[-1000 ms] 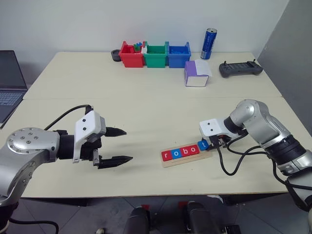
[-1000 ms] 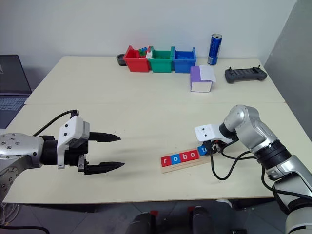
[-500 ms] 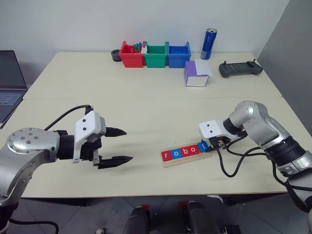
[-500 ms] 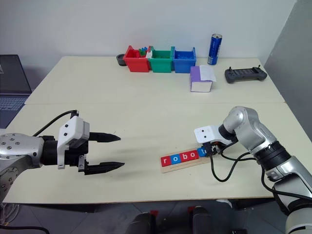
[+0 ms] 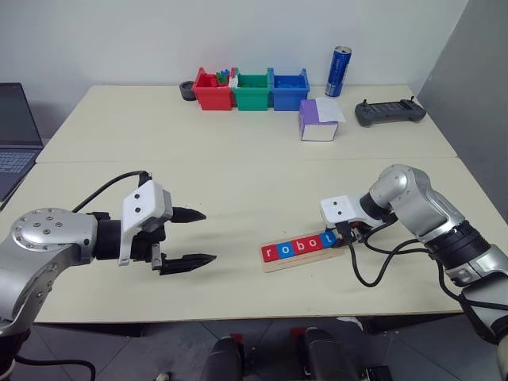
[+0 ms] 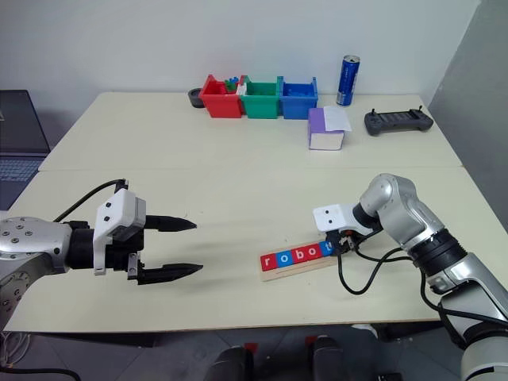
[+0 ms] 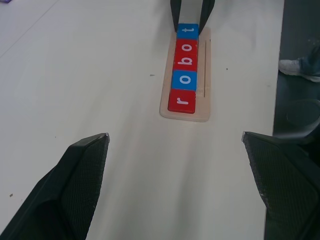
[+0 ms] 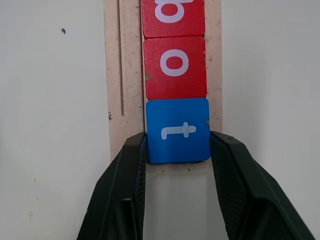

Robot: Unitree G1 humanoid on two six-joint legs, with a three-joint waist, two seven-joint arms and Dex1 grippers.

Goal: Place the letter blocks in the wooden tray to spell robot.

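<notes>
Blue "t" block [image 8: 177, 131] btwn right claw [image 8: 178, 150] fingers, wooden tray [image 8: 114, 75] groove

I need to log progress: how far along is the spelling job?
Nearly done. All five letter blocks lie in the wooden tray reading r, o, b, o, t. In hand: the right claw flanks the blue t block, its fingers at both sides. Left: letting go and backing away. The left claw hangs open, off to the side.
</notes>
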